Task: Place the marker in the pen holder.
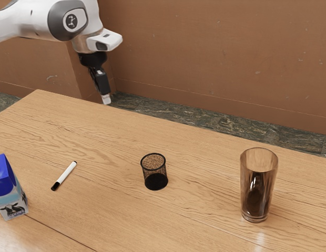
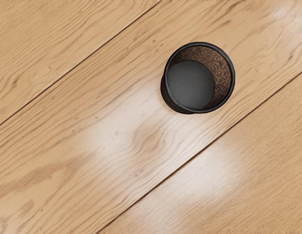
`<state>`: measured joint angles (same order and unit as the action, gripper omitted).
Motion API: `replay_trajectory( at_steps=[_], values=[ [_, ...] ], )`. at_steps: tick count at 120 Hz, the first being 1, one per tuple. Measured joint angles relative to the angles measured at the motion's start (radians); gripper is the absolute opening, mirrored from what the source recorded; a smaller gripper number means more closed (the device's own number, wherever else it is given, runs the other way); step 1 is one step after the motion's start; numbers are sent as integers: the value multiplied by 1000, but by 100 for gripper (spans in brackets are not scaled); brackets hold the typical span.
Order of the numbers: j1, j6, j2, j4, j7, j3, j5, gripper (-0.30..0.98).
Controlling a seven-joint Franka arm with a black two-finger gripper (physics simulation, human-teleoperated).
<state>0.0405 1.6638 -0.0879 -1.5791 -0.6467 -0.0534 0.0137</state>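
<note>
Away from the end effector [image 1: 105,98], whose opening cannot be told, the marker [image 1: 65,175] is seen toward the exterior view's left.

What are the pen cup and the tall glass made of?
The pen cup looks like black metal mesh, maybe plastic: its side is see-through with a fine net pattern, and its rim is dark and smooth. The tall glass seems to be shiny brown-tinted glass, or maybe clear plastic, because light glints on it and you can see through it.
</note>
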Motion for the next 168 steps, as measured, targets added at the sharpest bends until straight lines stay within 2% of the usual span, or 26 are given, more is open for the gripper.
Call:
replay_trajectory(
  at_steps=[30, 36, 46, 58, 69, 84, 96, 112, 129, 139, 168],
  values=[
    [3, 14, 4, -15, -103, 1, 1, 69],
    [4, 24, 12, -79, -118, 5, 0, 69],
    [-10, 84, 48, -272, -125, 41, -2, 69],
    [11, 143, 48, -339, -115, 62, -34, 69],
    [12, 194, 56, -389, -53, 103, -78, 69],
    [37, 238, 57, -404, 37, 147, -103, 69],
    [73, 358, 62, -508, 112, 162, -115, 69],
    [132, 497, 37, -538, 192, 164, -143, 69],
    [148, 611, -46, -534, 260, 166, -155, 45],
    [159, 648, -84, -520, 282, 165, -130, 34],
    [187, 700, -179, -518, 311, 157, -93, 22]
  ],
)
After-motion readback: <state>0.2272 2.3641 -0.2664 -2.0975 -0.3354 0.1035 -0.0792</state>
